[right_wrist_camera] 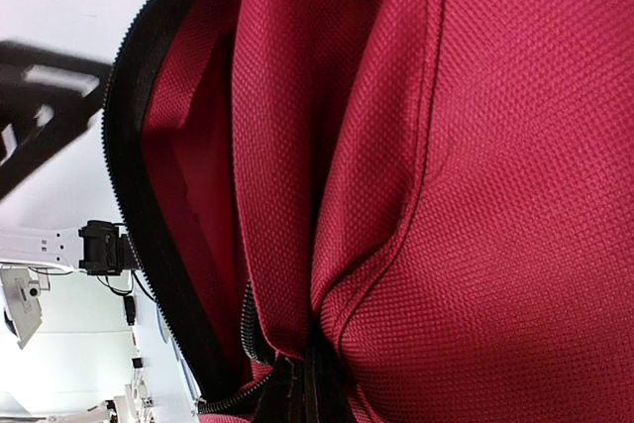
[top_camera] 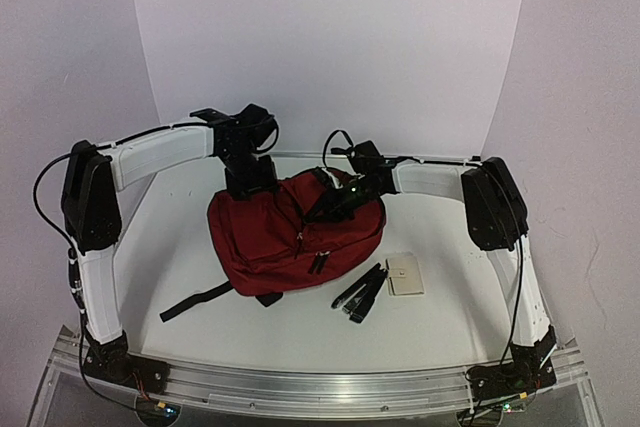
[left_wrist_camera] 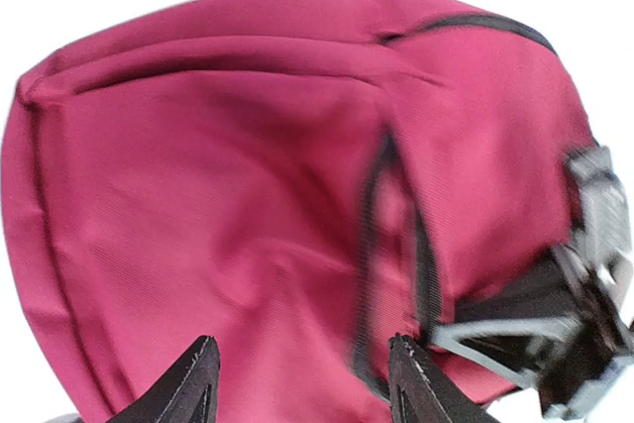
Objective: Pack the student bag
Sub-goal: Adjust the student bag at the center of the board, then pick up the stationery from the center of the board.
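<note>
**Student bag [top_camera: 285,237] slumped on the table [top_camera: 300,342]**

Dark red, at the table's middle, between the two arms. Main zip gaping wide in the right wrist view. One black strap [top_camera: 195,302] trailing toward the near left.

At the bag's far left edge: left gripper [top_camera: 250,182], fingers [left_wrist_camera: 193,388] spread apart, cloth beyond the tips, nothing pinched.

At the upper right rim: right gripper [top_camera: 345,202], pressed together. Cloth caught or not: cannot tell.

Just right of the bag: beige card [top_camera: 405,274], beside slim black things [top_camera: 360,292] too small to name.

A pad [top_camera: 405,274] lies right of the student bag [top_camera: 285,242].
</note>
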Robot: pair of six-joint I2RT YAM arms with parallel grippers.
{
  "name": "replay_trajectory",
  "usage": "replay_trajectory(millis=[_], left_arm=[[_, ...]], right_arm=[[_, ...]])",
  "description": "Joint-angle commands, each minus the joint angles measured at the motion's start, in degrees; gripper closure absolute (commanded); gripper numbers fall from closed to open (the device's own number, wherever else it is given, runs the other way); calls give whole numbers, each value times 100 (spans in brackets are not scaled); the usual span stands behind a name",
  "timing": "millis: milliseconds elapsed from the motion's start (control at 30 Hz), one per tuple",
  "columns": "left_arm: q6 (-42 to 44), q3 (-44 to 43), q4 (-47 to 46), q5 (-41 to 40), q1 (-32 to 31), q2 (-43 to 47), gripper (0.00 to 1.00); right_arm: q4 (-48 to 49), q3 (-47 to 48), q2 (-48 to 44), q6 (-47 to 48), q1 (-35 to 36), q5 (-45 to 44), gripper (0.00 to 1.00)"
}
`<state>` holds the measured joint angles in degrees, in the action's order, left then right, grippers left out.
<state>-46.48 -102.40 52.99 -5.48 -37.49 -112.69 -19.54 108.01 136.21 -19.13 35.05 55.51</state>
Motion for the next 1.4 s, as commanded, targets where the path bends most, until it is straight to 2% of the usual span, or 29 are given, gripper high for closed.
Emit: replay_trajectory(millis=[0,133,267,333,533,567,633,700,800,867,1000,1133,1233,1367], left_arm=[[-102,-559,208,-277,-172,-230,42],[-208,-1034,508,-306,-196,-670,43],[-473,-1472,1302,-481,-207,-1049,52],[-542,-1399,1372,-434,-210,-1041,57],[-705,-943,1144,-287,-204,-681,91],[-703,-923,1114,-306,-203,-622,96],[-652,-964,1101,-314,-200,-545,100],[-578,-1087,1102,-309,-194,-549,100],[-525,-1230,1142,-270,-186,-613,100],[-505,-1291,1118,-221,-190,-635,100],[-499,-1299,1013,-170,-188,-607,100],[-466,-1271,963,-105,-189,-598,100],[-511,-1136,842,-13,-190,-555,100],[-585,-860,641,62,-190,-426,100]], right_arm=[[-89,102,169,-116,57,-112,100],[-68,98,152,-149,55,-106,100],[-68,107,68,-139,53,-101,100],[-71,133,12,-84,46,-130,100],[-97,209,-267,307,-20,-432,98],[-107,204,-330,407,-50,-463,95],[-130,179,-517,603,-187,-425,76],[-206,113,-803,1011,-367,-276,46],[-541,-226,-1542,2395,-591,-329,11],[-1026,-518,-2015,3681,-637,-498,3],[-2518,-1169,-2822,6512,-645,-699,2],[-4601,-1657,-3111,9751,-583,-1076,2],[-4824,-2122,-3236,10755,-455,-1392,3],[-4288,-2546,-3266,11126,-57,-1765,4]])
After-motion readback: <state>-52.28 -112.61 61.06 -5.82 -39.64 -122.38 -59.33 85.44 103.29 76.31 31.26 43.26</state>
